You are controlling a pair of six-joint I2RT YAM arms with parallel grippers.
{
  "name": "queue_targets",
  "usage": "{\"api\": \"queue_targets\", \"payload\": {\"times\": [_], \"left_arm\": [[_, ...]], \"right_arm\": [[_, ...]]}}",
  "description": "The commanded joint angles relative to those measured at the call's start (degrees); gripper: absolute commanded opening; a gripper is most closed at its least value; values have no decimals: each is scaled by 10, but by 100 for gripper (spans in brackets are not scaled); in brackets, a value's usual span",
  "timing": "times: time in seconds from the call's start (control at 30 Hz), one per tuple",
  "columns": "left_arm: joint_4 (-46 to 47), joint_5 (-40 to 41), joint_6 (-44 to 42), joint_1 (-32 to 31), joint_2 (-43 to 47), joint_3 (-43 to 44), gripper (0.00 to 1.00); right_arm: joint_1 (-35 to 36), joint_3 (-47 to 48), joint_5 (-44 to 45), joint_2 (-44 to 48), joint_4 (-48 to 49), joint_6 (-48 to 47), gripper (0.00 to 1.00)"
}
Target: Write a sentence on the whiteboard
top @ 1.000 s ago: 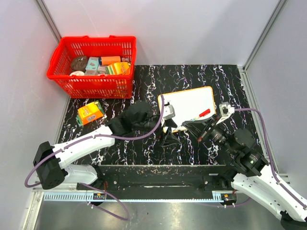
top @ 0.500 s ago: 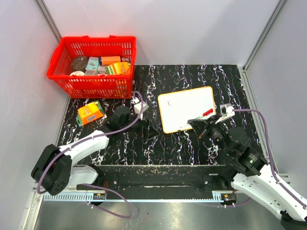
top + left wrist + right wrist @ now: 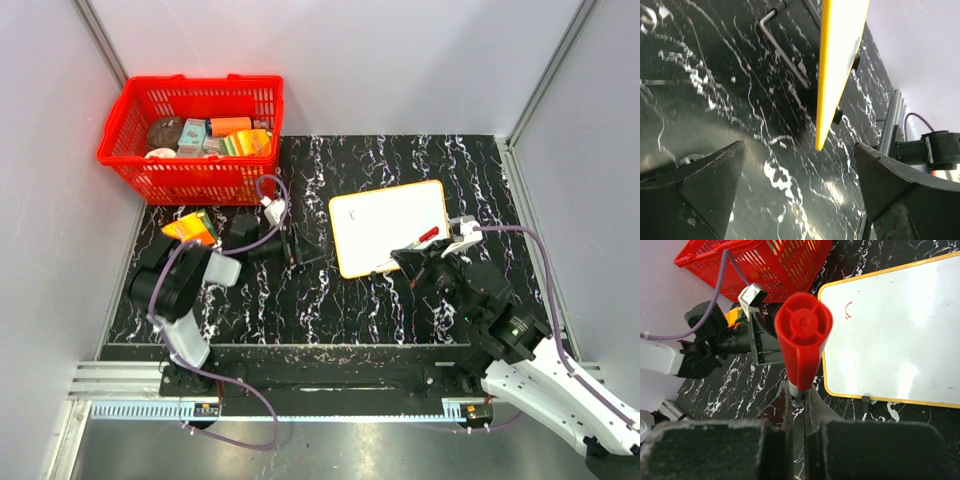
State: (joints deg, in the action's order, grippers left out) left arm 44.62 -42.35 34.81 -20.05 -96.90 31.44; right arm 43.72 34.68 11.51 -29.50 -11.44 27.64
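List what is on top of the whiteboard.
Only a small red mark near one corner of the whiteboard; the rest seen is blank. From above, the red marker in the right fingers hides a patch by the near edge.

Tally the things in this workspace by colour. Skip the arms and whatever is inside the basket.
Red: 2 (basket, marker)
White: 1 (whiteboard, orange-yellow rim)
Orange: 1 (box beside the basket)
Total: 4
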Motion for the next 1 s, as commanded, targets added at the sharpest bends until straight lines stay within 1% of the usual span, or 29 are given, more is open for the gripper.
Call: {"api": "queue_targets", "payload": {"times": [0.0, 0.03, 0.1, 0.17, 0.27, 0.3, 0.4, 0.5, 0.53, 0.57, 0.6, 0.63, 0.7, 0.73, 0.8, 0.83, 0.87, 0.93, 0.97], "left_arm": [[278, -80, 105, -2, -97, 70, 93], [306, -84, 135, -2, -114, 77, 93], [343, -80, 159, -4, -155, 106, 93], [341, -78, 165, -9, -181, 128, 92], [303, -68, 142, -23, -195, 165, 92], [272, -65, 133, -29, -197, 180, 92], [225, -53, 92, -36, -197, 195, 92], [216, -55, 91, -38, -202, 205, 90], [216, -56, 91, -38, -204, 206, 90], [215, -56, 91, -38, -205, 209, 89], [204, -56, 84, -38, -206, 213, 89], [197, -57, 79, -38, -206, 216, 88], [180, -58, 67, -38, -206, 221, 87], [178, -63, 65, -38, -206, 223, 85], [170, -67, 59, -38, -207, 229, 81], [160, -76, 53, -39, -208, 233, 78], [148, -79, 45, -39, -208, 237, 73], [121, -87, 22, -41, -203, 244, 72], [115, -91, 17, -43, -203, 247, 68]], "right_arm": [[0, 0, 13, -6, 26, -18, 0], [0, 0, 20, -10, 25, -18, 0], [0, -2, 30, -14, 28, -19, 0], [0, -1, 52, -28, 34, -18, 0], [0, 1, 76, -64, 55, -16, 0], [-1, 8, 76, -74, 61, -18, 0], [-19, 30, 61, -122, 77, -20, 0], [-60, 46, -9, -157, 94, -7, 0], [-102, 49, -64, -165, 100, -1, 0], [-122, 50, -92, -173, 109, 16, 0], [-146, 48, -113, -187, 134, 27, 0], [-188, 47, -182, -195, 156, 47, 0], [-232, 40, -236, -218, 180, 66, 0], [-276, 36, -289, -226, 209, 92, 0], [-318, 18, -344, -247, 248, 125, 0], [-339, 12, -384, -253, 286, 152, 0], [-361, 7, -395, -257, 297, 159, 0], [-366, 7, -395, -257, 292, 151, 0], [-366, 9, -389, -254, 282, 146, 0]]}}
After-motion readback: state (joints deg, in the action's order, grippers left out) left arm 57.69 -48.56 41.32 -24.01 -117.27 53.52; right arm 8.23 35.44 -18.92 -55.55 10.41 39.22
